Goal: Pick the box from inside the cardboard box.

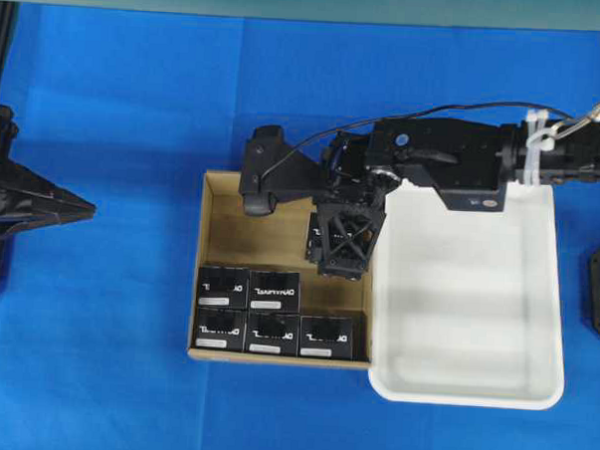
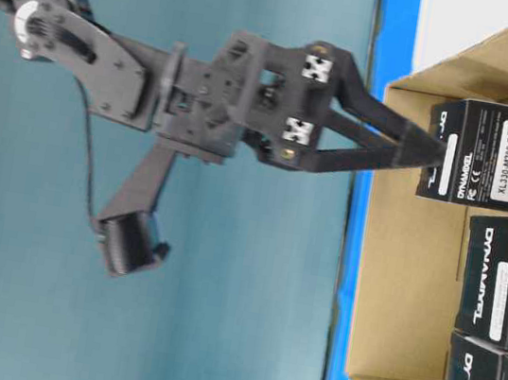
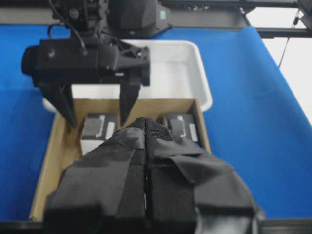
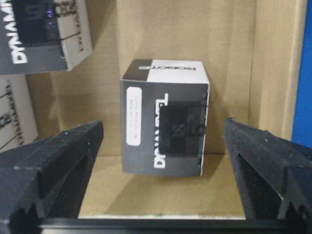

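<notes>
Here the right gripper [image 4: 161, 146] reaches into the cardboard box [image 1: 220, 222] from the right, its two fingers [image 4: 53, 161] spread as wide as they go and holding nothing. Between them, not touched on either side in the right wrist view, stands the box [image 4: 165, 117], a black DYNAMIXEL carton with a white label, alone near the carton's right wall and apart from the others. Five more black boxes [image 1: 274, 290] lie in two rows along the near side of the cardboard box. A white plastic tray [image 1: 475, 322] sits touching its right side on the blue table [image 1: 106, 97]. The left gripper [image 3: 145, 161] hangs well back at the left, its taped fingers pressed together on nothing.
</notes>
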